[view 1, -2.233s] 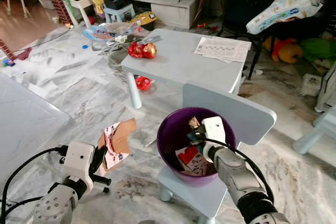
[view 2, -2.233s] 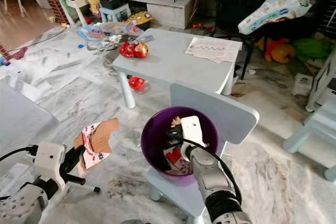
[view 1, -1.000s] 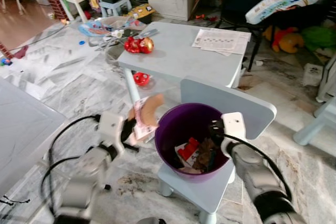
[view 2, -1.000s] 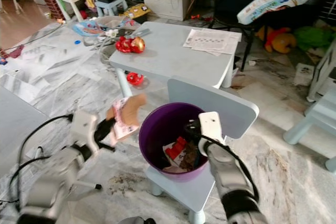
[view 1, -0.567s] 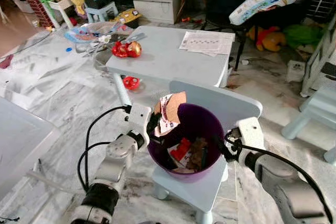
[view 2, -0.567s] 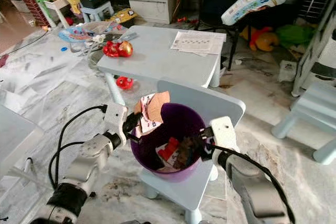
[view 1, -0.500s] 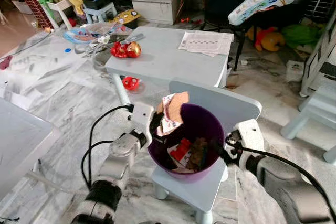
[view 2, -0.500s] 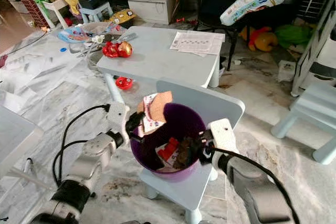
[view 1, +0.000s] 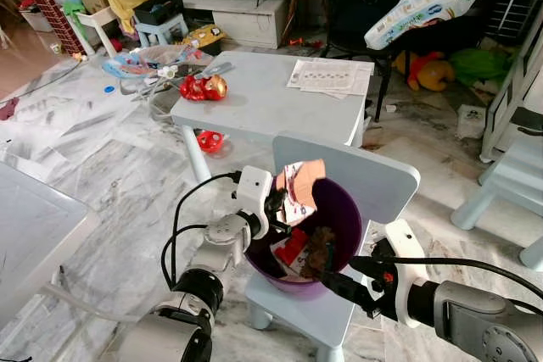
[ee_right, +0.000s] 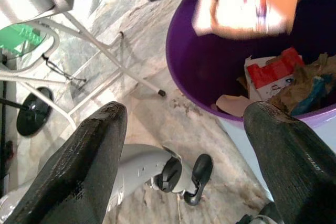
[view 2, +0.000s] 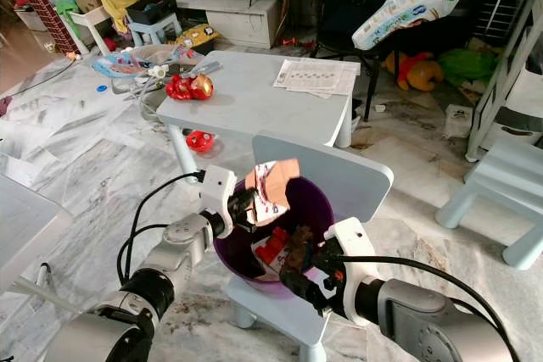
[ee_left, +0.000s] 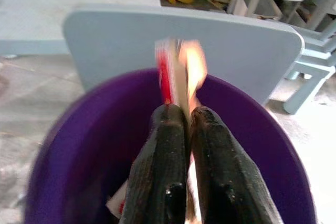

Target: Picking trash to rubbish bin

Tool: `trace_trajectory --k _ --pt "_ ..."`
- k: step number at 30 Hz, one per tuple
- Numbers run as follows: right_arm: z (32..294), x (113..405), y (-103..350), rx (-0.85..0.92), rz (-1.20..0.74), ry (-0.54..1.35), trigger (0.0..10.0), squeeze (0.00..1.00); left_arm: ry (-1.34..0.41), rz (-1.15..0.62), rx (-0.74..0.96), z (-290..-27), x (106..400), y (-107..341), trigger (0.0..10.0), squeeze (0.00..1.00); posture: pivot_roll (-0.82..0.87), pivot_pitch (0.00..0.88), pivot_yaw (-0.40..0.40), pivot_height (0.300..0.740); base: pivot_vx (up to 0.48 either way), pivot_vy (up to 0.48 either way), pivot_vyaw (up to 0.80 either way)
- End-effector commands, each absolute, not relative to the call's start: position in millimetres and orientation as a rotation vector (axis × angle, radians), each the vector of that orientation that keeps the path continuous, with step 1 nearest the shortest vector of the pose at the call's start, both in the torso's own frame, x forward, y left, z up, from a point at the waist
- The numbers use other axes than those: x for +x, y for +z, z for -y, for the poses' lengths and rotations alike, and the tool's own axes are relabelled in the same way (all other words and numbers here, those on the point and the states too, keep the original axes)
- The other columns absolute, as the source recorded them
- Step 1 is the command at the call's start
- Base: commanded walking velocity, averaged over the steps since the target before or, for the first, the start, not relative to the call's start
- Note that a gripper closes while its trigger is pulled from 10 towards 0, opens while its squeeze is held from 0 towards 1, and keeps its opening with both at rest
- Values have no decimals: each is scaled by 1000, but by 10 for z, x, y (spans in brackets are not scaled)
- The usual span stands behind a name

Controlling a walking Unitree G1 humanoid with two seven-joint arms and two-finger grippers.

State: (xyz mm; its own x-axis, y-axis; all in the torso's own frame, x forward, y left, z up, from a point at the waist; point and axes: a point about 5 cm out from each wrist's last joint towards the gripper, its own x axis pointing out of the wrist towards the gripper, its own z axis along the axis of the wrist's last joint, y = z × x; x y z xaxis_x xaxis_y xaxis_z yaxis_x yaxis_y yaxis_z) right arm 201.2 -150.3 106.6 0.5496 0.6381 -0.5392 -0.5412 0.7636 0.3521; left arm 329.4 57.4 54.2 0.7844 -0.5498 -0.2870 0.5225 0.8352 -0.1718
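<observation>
Purple plastic, the rubbish bin (view 1: 339,209) sits on a pale blue child's chair (view 1: 373,177). Your left gripper (view 1: 277,206) pinches a torn cardboard wrapper (view 1: 302,184) above the bin's far left part, over the trash (view 1: 307,249) inside. Your right gripper (view 1: 349,281) hangs beside the bin, fingers spread wide, holding nothing.

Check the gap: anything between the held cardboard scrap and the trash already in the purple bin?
Nothing; open air inside the purple bin separates the cardboard scrap, clamped in the left end effector, from the trash, per the left eye view.
</observation>
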Motion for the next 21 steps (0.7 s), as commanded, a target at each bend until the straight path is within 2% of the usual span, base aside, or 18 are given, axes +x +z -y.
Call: trace_trajectory --k 1,8,15,21 --pt "1456 1986 1098 137 -701 722 10000 0 -581 -337 -82 -573 3321 562 10000 1000 -278 28 99 740 0 0 0" --pt "1445 1981 1066 120 -728 680 10000 0 -604 -374 -51 -508 3283 497 10000 1000 -276 37 105 740 0 0 0" --pt "1449 2059 1032 91 -707 644 10000 0 -541 -329 -73 -607 3375 588 10000 1000 -263 41 104 740 0 0 0" --pt "1411 2355 1048 -65 -573 556 10000 0 -352 -143 -51 -1023 3578 861 10000 1000 -200 29 86 740 0 0 0"
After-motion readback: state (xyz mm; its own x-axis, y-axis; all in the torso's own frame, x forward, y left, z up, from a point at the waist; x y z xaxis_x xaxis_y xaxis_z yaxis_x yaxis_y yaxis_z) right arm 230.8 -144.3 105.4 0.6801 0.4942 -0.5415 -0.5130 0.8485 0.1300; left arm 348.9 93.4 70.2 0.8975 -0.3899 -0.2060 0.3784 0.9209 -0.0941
